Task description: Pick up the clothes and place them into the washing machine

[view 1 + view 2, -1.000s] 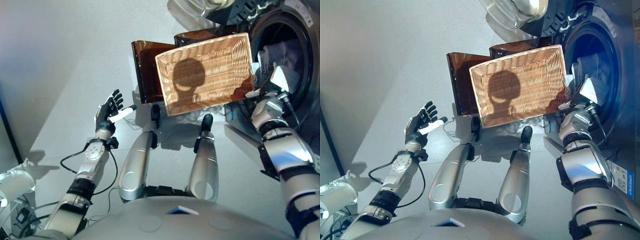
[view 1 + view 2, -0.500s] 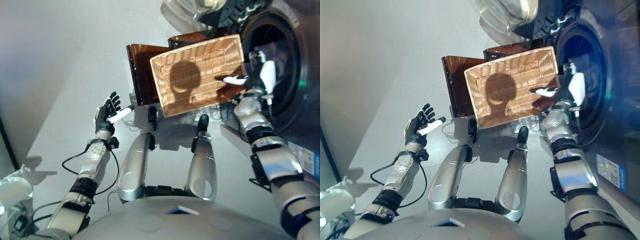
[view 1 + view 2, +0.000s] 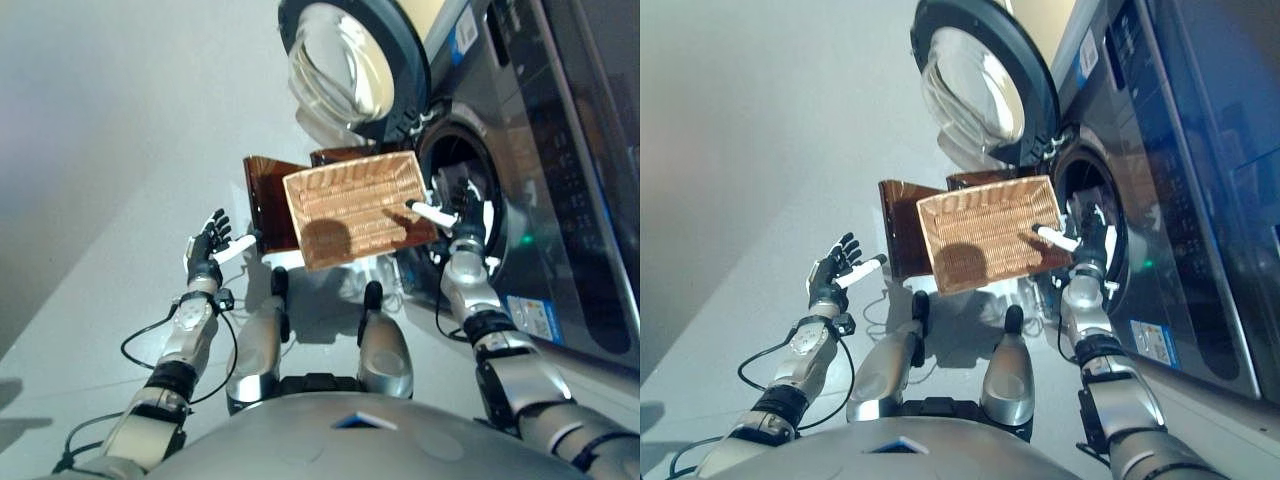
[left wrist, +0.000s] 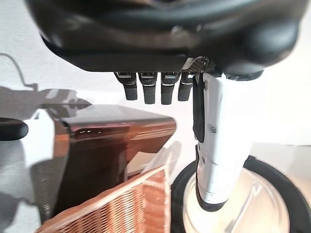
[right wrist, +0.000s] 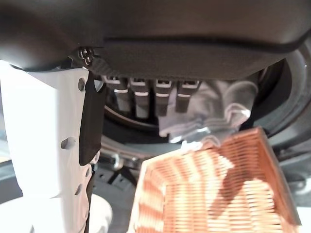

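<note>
Right wrist view: right hand (image 5: 58,141) fingers straight and relaxed, holding nothing, raised before the washing machine (image 3: 520,150) drum opening. Clothes (image 5: 214,114), a pale grey crumpled bundle of soft folds, lie inside the drum; long axis cannot be told. Woven wicker basket (image 3: 355,205), rectangular, tilts just beside the opening. Left hand (image 3: 208,250) spread, idle, well apart.

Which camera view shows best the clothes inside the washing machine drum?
The right wrist view: past the right hand's fingers, pale clothes lie in the drum opening behind the wicker basket. The two eye views show the clothes less clearly, in the dark opening by the right hand. The left wrist view shows none.
</note>
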You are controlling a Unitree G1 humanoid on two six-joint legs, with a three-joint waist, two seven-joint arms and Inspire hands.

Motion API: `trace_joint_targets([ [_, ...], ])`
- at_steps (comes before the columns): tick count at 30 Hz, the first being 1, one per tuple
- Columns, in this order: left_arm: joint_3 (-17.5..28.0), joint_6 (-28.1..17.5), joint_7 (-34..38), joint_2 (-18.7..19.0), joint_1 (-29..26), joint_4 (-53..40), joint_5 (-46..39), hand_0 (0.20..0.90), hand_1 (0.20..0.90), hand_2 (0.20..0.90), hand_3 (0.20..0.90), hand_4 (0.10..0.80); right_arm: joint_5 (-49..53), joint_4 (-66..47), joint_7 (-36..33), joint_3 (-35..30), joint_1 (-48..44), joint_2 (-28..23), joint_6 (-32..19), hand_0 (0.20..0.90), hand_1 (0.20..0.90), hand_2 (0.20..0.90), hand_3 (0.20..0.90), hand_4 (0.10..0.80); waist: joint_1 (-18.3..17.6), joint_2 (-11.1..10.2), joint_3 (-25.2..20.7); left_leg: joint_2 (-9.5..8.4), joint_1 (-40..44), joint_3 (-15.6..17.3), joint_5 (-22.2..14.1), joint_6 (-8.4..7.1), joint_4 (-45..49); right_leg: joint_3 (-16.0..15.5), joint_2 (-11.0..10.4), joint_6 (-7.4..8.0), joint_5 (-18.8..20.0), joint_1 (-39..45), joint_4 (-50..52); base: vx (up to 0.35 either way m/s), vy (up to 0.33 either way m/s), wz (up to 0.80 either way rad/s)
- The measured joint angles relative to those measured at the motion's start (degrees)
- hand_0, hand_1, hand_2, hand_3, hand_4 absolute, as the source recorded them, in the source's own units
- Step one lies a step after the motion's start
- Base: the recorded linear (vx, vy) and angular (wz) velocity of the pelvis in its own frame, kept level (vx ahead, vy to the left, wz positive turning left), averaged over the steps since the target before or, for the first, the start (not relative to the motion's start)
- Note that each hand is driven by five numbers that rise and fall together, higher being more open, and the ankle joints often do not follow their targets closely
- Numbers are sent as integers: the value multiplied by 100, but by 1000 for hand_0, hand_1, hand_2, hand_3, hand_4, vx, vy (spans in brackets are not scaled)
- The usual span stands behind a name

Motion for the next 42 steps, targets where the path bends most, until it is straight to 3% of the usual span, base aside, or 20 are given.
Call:
trace_joint_targets([
  [5,189,64,-17,16,149,36,234,900,900,900,900,800,146,-16,96,-128,281,261,-1,900,900,900,900,800,-126,-136,-187,0,484,13,28,-7,-281,-105,-2,12,31,533,-299,63,15,6],
  [12,340,128,-143,12,454,35,356,900,900,900,900,800,374,19,469,-173,764,420,3,900,900,900,900,800,-123,-281,-805,29,887,86,38,-32,-620,-98,31,8,29,855,-545,65,16,-5],
  [22,443,230,-240,40,749,36,364,900,900,900,900,800,658,149,694,-298,929,622,14,900,900,900,900,800,-85,-461,-1047,-24,1147,191,47,-38,-732,-86,-16,14,40,1040,-564,41,95,-2],
  [27,452,233,-257,74,788,37,440,900,900,900,900,800,716,149,692,-549,1042,654,13,900,900,900,900,800,-62,-479,-1063,-135,1160,341,-43,90,-619,-38,-177,22,-80,1012,-400,-2,188,0],
  [29,453,234,-261,91,802,40,459,900,900,900,900,800,720,147,692,-654,1130,648,11,900,900,900,900,800,-92,-519,-1055,-289,1090,408,-184,208,-354,-20,-313,66,-169,980,-173,-19,166,7],
  [32,509,235,-271,124,805,47,484,900,900,900,900,800,776,147,690,-681,1172,644,10,900,900,900,900,800,-121,-500,-1050,-303,957,419,-338,264,-122,10,-353,-30,-179,680,407,1,95,-9],
  [35,722,233,-272,181,835,69,485,900,900,900,900,800,777,150,694,-673,1238,651,0,900,900,900,900,800,-117,-509,-1044,-216,978,486,-332,306,-239,-12,-293,-234,-38,394,700,32,21,-25],
  [40,800,233,-280,229,865,88,482,900,900,900,900,800,776,161,701,-653,1257,659,3,900,900,900,900,800,-163,-461,-942,-202,970,344,-134,296,-539,212,-189,-46,-21,271,523,52,-30,5],
  [41,812,232,-294,226,832,126,482,900,900,900,900,800,775,167,713,-624,1260,667,7,900,900,900,900,800,-163,-502,-874,-242,978,367,-11,235,-550,212,-183,134,-181,451,122,80,-67,14],
  [42,789,247,-304,147,870,127,480,900,900,900,900,800,777,163,708,-634,1256,654,6,900,900,900,900,800,-172,-398,-828,-182,957,396,-1,194,-536,157,-86,98,-181,528,-69,80,-86,12],
])
